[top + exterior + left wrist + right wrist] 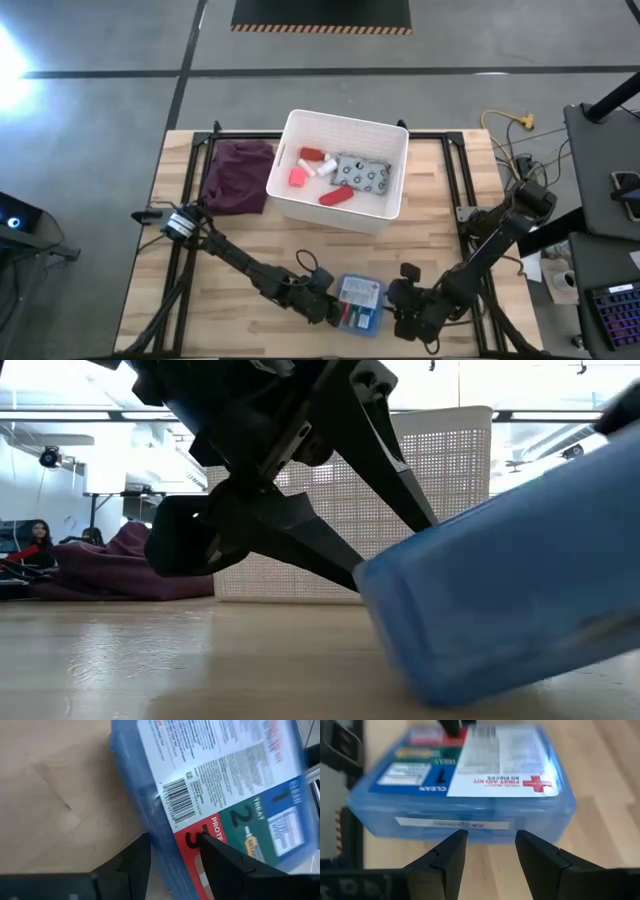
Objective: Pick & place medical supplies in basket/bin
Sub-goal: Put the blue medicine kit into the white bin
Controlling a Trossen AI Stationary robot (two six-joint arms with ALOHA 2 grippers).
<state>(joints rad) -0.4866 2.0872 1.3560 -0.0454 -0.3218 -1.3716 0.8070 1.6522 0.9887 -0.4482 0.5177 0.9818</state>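
The blue-white first-aid box [358, 302] with a red cross lies near the table's near edge, between my two grippers. My left gripper [333, 303] is at its left end and closed on it [172, 840]. My right gripper [490, 837] is open just off the box's right side wall [470, 815], touching nothing. The white bin [392, 135] stands at the far middle and holds the patterned packet [362, 173], red tube [336, 196], pink cube [298, 178], white vials [325, 168] and a red bottle [313, 155]. My left gripper holds the first-aid box by its left end. One finger [220, 852] lies on the printed lid [220, 827] and the other [132, 862] stands against the blue end wall [150, 827]. The fingers come slanting down from the table's left. In the low view the box's lower corner [425, 690] is on the table.
A purple cloth [238, 175] lies left of the bin. Black frame rails [190, 200] run along the table's left, right and far sides. Bare wood lies between the bin and the box.
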